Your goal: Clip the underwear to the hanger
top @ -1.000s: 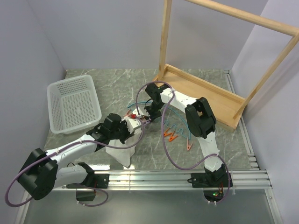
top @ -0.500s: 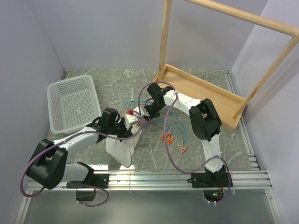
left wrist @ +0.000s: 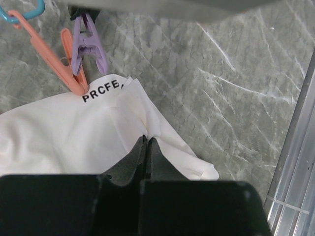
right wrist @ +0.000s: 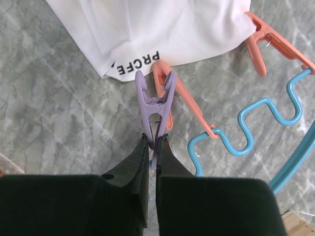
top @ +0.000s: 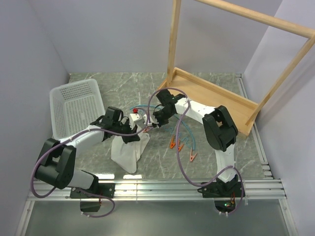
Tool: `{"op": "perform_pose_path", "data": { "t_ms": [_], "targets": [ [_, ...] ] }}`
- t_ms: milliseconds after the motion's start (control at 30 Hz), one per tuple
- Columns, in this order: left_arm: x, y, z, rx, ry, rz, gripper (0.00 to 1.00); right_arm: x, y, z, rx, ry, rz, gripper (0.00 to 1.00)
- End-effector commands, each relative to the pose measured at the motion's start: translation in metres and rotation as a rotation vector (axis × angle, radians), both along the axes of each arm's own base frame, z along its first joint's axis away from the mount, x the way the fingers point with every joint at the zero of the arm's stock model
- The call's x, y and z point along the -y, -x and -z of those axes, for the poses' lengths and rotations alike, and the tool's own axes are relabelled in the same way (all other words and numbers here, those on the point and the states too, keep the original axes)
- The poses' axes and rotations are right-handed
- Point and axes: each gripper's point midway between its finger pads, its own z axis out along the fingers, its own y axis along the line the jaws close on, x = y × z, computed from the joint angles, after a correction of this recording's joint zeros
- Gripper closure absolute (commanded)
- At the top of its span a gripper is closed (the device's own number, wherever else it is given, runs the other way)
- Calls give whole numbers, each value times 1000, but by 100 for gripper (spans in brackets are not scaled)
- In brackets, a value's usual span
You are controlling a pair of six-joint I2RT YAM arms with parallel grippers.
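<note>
Finds the left gripper's fingers in about the same place over the table as a second ago. Finds the left arm's elbow (top: pixel 54 162) swung up out of the near-left corner, closer to the basket (top: pixel 73 84). Sees more of the underwear (top: pixel 127 153) than before: clear of the wrist, stretched in a long fold from the pinch down toward the near edge. Marks the hanger (top: pixel 189 140) dragged leftward, its lower orange clips (top: pixel 172 144) nearer the table's middle. Notes the red knob on the left gripper farther from the near edge. Puts the right arm's elbow link (top: pixel 221 129) slightly more toward the right edge.
</note>
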Motion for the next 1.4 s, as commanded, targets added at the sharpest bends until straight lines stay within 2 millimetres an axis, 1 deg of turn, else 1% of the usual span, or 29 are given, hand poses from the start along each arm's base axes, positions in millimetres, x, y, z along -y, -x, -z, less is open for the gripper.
{"op": "perform_pose_path", "data": {
  "t_ms": [0, 100, 233, 433, 533, 733, 900, 1200, 1367],
  "targets": [
    [12, -9, -20, 16, 69, 31, 100, -18, -5, -38, 96, -104, -36, 100],
    [12, -12, -19, -4, 74, 23, 100, -20, -4, -42, 109, -119, -43, 100],
    [10, -17, -18, -23, 80, 7, 100, -19, -1, -42, 114, -125, -51, 100],
    [3, -26, -19, -38, 95, -29, 100, -17, 0, -36, 115, -107, -55, 100],
    [1, -25, -18, -49, 97, -19, 100, -16, -3, -34, 135, -108, -51, 100],
    [4, -24, -23, -53, 115, 3, 100, -19, -3, -36, 151, -123, -54, 100],
    [6, -25, -21, -77, 118, 13, 100, -22, -3, -40, 157, -133, -55, 100],
    [8, -33, -17, -100, 121, -2, 100, -21, 0, -40, 154, -136, -65, 100],
    [7, -39, -16, -120, 126, -18, 99, -23, 4, -43, 154, -150, -80, 100]
  ]
}}
